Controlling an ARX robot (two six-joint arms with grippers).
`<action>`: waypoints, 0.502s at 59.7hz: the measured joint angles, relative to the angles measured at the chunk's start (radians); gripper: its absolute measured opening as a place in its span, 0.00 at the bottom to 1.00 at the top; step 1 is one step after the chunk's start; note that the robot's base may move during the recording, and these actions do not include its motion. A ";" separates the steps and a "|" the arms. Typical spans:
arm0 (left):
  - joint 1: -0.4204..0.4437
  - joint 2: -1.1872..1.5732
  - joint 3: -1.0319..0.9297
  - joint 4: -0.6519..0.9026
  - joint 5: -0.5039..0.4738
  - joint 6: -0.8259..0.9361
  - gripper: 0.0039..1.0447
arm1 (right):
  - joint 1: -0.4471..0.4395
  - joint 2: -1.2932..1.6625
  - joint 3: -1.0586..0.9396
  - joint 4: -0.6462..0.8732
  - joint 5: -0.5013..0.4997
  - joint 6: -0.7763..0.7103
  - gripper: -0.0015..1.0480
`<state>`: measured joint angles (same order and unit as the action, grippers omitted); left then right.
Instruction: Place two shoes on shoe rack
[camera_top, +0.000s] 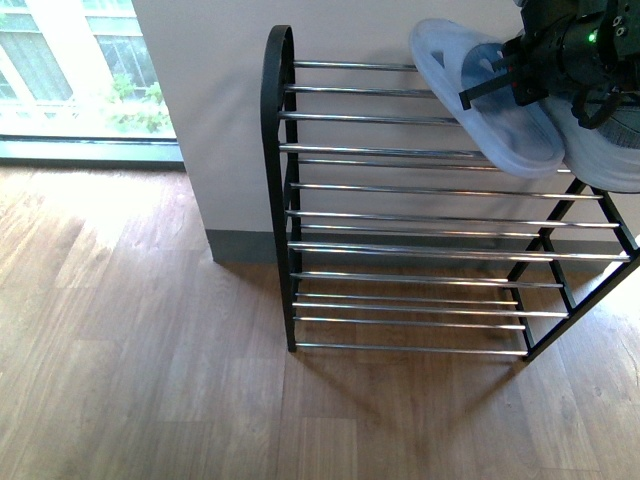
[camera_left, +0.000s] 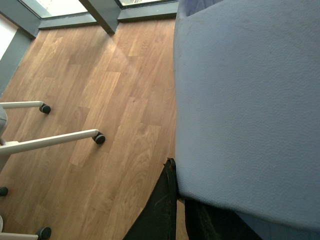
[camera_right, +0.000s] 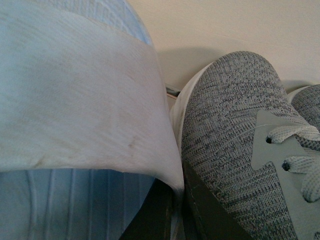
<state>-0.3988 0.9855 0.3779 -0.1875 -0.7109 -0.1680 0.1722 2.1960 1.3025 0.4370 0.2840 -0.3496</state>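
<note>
**Slide going onto the top tier**

Wood flooring and a pale wall frame your rack (camera_top: 400, 210). Your right gripper (camera_top: 500, 75) is clamped on a pale blue slide (camera_top: 490, 95), tilted over the top rods near the rack's right end, presumably so it can settle flat. A grey sneaker (camera_right: 235, 145) sits just beside it. Your left gripper is partly behind blue-grey material; it is shut.

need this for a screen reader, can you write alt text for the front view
A pale blue slide rests on the top right of a black-framed shoe rack with chrome rods, a dark gripper at its strap. The rack's lower tiers hold nothing in view; it stands on wood flooring against a pale wall, a window at upper left.
</note>
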 joint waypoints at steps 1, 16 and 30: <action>0.000 0.000 0.000 0.000 0.000 0.000 0.01 | -0.002 0.003 0.007 0.000 0.007 -0.003 0.01; 0.000 0.000 0.000 0.000 0.000 0.000 0.01 | -0.006 0.044 0.071 -0.039 0.049 -0.008 0.01; 0.000 0.000 0.000 0.000 0.000 0.000 0.01 | -0.009 0.012 0.042 -0.066 0.025 -0.006 0.31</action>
<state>-0.3988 0.9855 0.3779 -0.1875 -0.7109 -0.1680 0.1631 2.2078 1.3445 0.3714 0.3092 -0.3553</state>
